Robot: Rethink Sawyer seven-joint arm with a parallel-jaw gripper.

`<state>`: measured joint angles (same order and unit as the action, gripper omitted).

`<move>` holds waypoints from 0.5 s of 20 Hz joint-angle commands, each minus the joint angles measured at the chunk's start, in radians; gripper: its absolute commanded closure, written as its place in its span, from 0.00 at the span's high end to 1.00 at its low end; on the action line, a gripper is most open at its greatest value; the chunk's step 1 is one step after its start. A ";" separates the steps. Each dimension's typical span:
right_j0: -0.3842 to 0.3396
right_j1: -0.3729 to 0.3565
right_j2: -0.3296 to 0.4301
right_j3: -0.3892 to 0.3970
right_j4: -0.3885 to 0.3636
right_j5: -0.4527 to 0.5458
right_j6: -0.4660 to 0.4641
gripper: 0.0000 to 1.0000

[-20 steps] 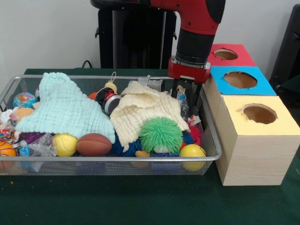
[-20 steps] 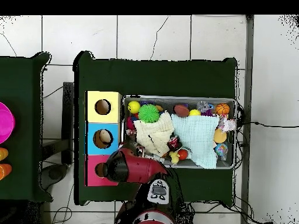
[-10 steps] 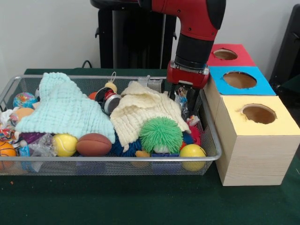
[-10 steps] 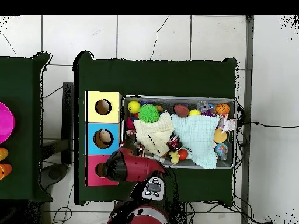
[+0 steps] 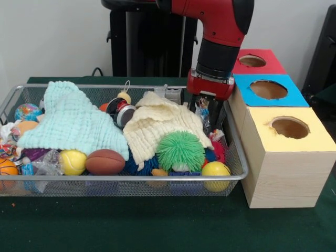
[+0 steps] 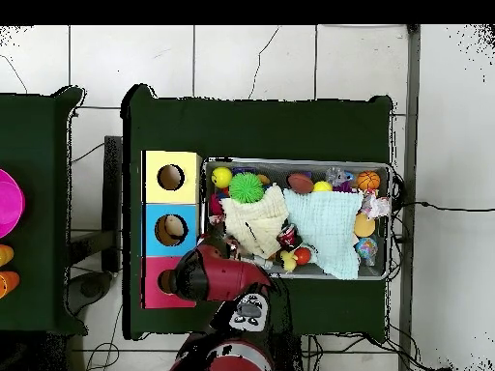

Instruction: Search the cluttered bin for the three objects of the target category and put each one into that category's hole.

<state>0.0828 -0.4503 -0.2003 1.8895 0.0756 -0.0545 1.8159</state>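
The cluttered bin (image 5: 131,178) is a wide silver wire mesh basket on the green table, also seen in the overhead view (image 6: 295,162). It holds a mint cloth (image 5: 73,121), a cream cloth (image 5: 163,128), a green spiky ball (image 5: 180,150), a yellow ball (image 5: 216,170), a brown football (image 5: 105,161) and several other small toys. My gripper (image 5: 206,111) hangs inside the bin's right end, open, with a small wrapped item (image 5: 202,106) between its jaws. In the overhead view the red arm (image 6: 208,273) hides it.
Three boxes with round holes stand right of the bin: yellow (image 5: 294,152) nearest, blue (image 5: 294,97), red (image 5: 273,65) farthest. A pale thing lies in the blue box's hole (image 6: 170,229). A second green table with a pink dish (image 6: 8,203) stands at the overhead view's left.
My gripper has shifted slightly lower in the front view at the bin's right end. The arm's base has swung a little. The toys have not moved.
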 commanded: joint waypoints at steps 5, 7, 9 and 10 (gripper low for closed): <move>-0.025 0.166 0.064 -0.063 -0.015 -0.001 0.122 0.00; -0.029 0.163 0.069 -0.060 -0.014 0.006 0.123 0.00; -0.024 0.162 0.063 -0.062 -0.009 0.018 0.123 0.00; -0.022 0.162 0.061 -0.062 -0.008 0.023 0.123 0.00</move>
<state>0.0853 -0.4485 -0.2107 1.8840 0.0754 -0.0543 1.8159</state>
